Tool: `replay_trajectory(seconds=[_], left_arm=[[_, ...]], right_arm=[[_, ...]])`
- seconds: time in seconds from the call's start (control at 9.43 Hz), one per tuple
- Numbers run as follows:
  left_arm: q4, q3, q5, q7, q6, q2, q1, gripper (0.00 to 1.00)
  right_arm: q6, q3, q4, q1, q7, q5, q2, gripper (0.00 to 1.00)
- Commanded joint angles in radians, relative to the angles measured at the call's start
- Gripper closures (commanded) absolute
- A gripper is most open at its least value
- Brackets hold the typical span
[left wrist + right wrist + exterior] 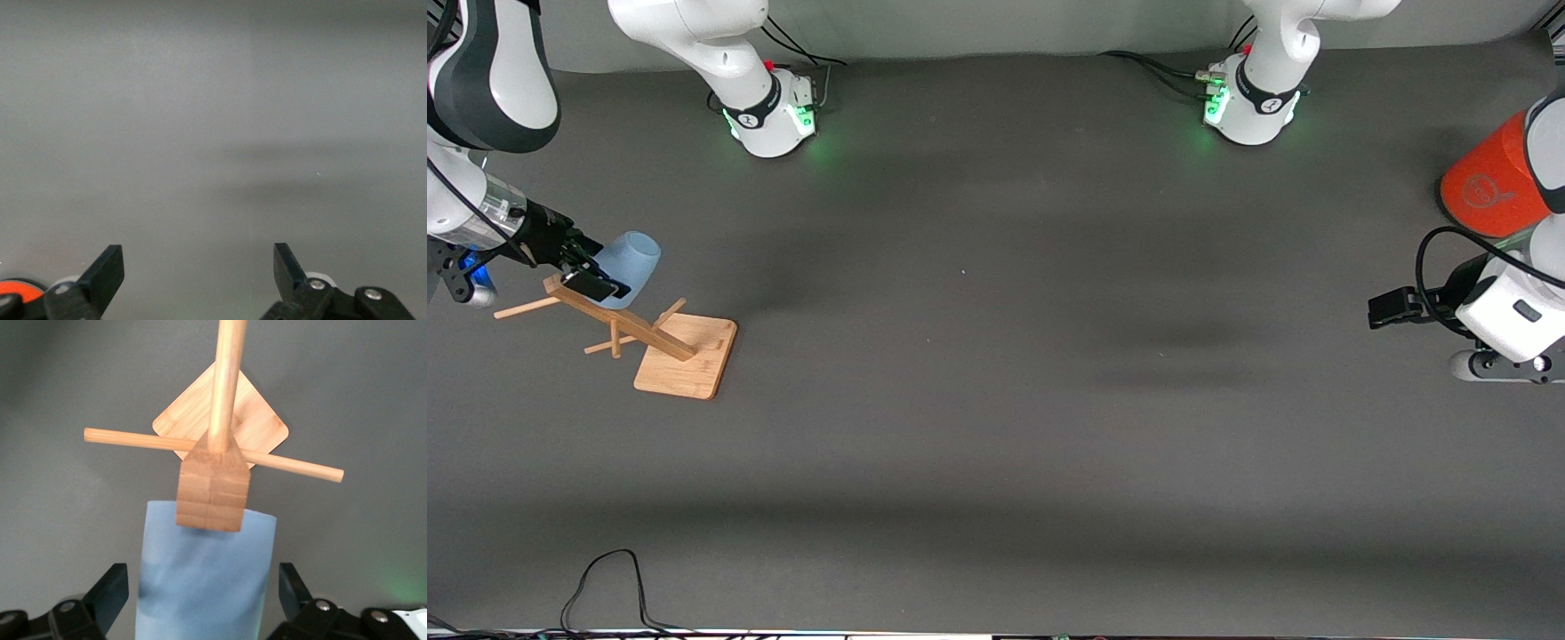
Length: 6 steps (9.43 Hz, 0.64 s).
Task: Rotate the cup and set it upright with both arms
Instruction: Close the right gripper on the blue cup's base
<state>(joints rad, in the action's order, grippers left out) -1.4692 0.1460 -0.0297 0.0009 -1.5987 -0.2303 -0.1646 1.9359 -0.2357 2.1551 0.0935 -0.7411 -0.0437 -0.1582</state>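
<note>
- Cup (pixel 628 265): on its side at the top of the wooden rack (pixel 660 342), near the right arm's end of the bench (pixel 996 427). Not yet upright.
- Right gripper (pixel 591 277): at the cup, fingers (pixel 105 592) apart either side, not clamped.
- Left gripper (pixel 198 272): waits open over bare bench at the left arm's end.
- Judged early: grasp, lift-off, rotation and handover all remain.
- Obstruction: rack post (pixel 214 487) and pegs (pixel 293 465) beside the cup; orange can (pixel 1489 182) stands well apart.
</note>
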Motion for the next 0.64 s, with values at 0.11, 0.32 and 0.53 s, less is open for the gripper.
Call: replay_trajectory(seconds=[0.11,0.32,0.53], left_arm=[[0.018,0.006,-0.01,-0.004,0.023,-0.004,-0.009,0.0],[0.018,0.006,-0.01,-0.004,0.025,-0.004,-0.009,0.0],[0.016,0.006,-0.01,-0.004,0.025,-0.004,-0.009,0.0]], right_arm=[[0.037,-0.005,0.012,0.009,-0.02,-0.034,0.008,0.08],[0.035,-0.005,0.012,0.009,-0.02,-0.038,0.005,0.32],[0.026,-0.004,0.008,0.009,-0.021,-0.038,0.0,0.32]])
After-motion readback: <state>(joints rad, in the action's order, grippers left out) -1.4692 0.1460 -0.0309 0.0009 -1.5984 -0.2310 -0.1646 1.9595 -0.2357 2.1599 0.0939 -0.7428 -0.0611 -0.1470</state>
